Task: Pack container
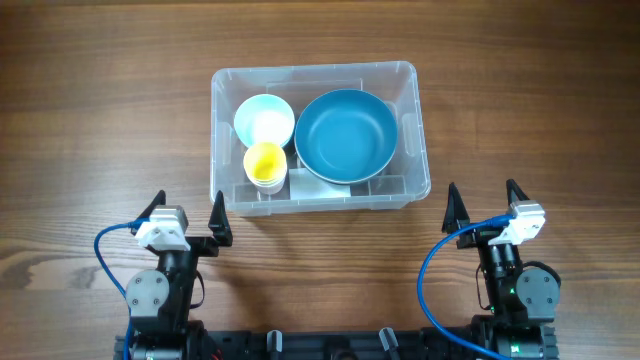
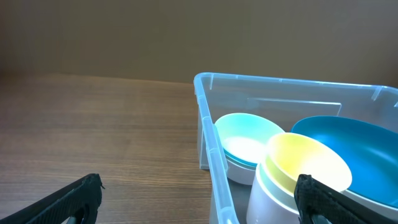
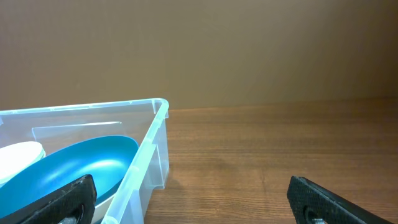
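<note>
The clear plastic container (image 1: 415,100) sits mid-table. Inside it are a large blue bowl (image 1: 345,133), a pale blue bowl (image 1: 264,118) and a yellow cup (image 1: 265,162) nested in a white cup. My left gripper (image 1: 187,212) is open and empty, near the table's front edge, below the container's left corner. My right gripper (image 1: 485,200) is open and empty, at the front right. The left wrist view shows the container (image 2: 214,149), the pale blue bowl (image 2: 249,140), the yellow cup (image 2: 308,163) and the blue bowl (image 2: 367,149). The right wrist view shows the container's corner (image 3: 146,155) and the blue bowl (image 3: 81,165).
The wooden table (image 1: 100,120) spreads to the left, right and behind the container. Blue cables (image 1: 105,255) loop beside each arm base at the front edge.
</note>
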`<state>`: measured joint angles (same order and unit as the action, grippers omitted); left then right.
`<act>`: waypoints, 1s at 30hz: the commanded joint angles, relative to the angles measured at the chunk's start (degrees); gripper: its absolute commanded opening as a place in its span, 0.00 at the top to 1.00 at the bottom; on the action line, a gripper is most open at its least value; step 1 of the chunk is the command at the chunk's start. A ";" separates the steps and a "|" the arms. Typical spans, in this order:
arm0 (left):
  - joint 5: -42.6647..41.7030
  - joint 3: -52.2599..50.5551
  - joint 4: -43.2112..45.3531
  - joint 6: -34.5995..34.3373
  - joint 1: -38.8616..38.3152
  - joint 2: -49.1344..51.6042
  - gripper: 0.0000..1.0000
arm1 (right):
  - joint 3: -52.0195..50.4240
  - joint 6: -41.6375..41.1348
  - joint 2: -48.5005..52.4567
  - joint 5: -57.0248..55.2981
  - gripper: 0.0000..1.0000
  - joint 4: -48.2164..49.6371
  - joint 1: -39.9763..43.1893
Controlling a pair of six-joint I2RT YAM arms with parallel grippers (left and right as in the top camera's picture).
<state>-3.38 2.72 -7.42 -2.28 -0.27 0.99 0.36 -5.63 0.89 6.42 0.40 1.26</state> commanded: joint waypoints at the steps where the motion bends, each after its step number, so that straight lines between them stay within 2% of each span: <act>1: -1.05 -0.90 0.37 4.44 -0.31 -0.83 0.00 | -0.07 0.96 -0.68 0.74 0.00 0.17 -0.33; 30: -1.09 -0.90 0.35 5.07 1.36 -0.72 0.00 | -0.07 0.96 -0.68 0.74 0.00 0.17 -0.33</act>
<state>-3.57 2.70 -7.42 1.48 0.78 0.99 0.36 -5.61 0.89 6.42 0.40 1.26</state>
